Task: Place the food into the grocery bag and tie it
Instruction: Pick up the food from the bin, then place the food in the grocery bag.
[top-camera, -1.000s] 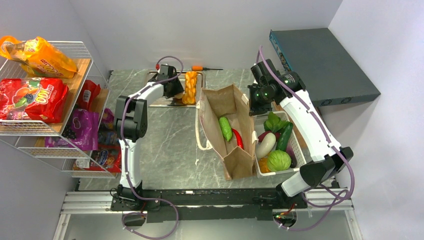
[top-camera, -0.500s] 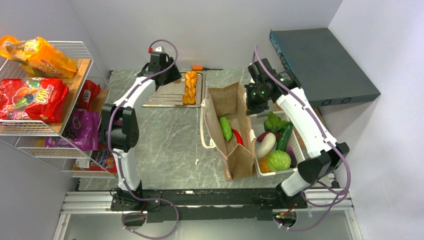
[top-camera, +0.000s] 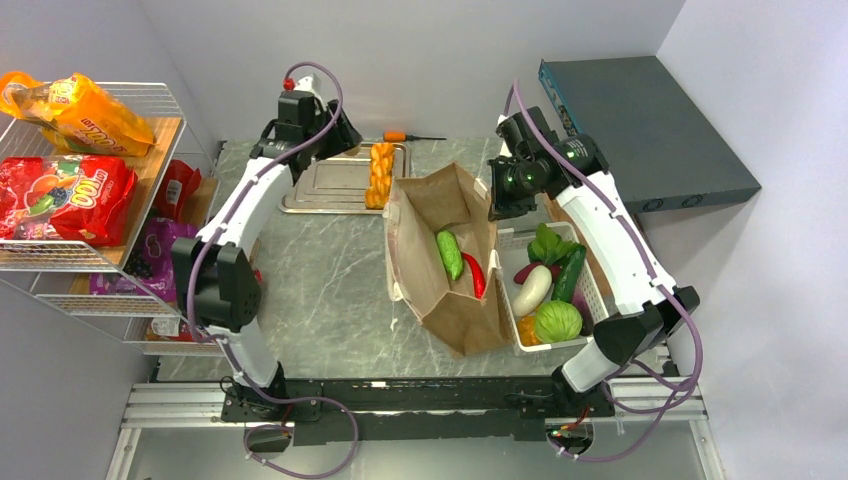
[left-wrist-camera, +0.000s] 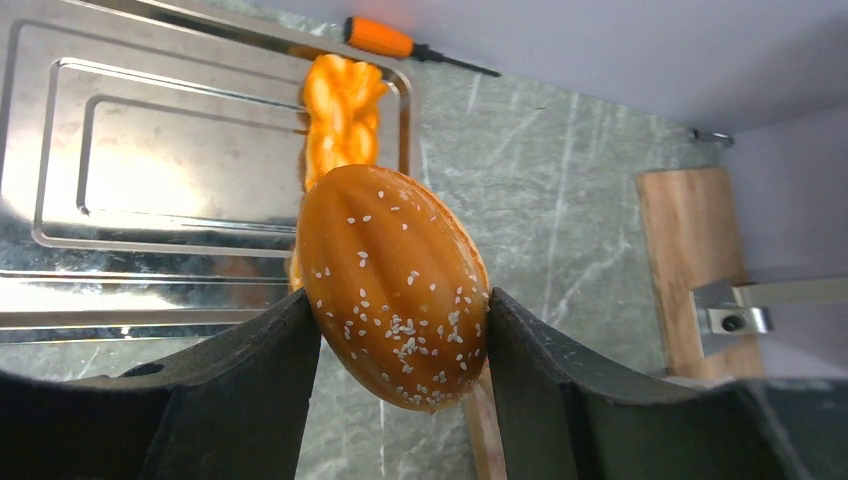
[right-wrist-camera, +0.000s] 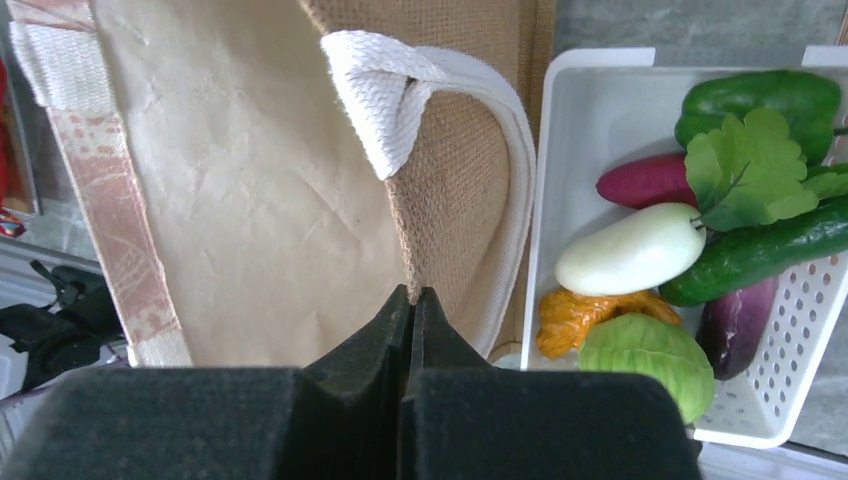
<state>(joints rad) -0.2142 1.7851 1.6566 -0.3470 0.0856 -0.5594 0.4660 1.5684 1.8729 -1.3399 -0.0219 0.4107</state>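
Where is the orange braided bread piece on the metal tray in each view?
Top external: orange braided bread piece on the silver metal tray's right edge, far centre.
Left wrist: upper centre, behind the seeded brown bun in the left hand.
Right wrist: not in it; the right hand pinches the brown paper bag.
Shared landmark: orange-handled screwdriver just beyond it.
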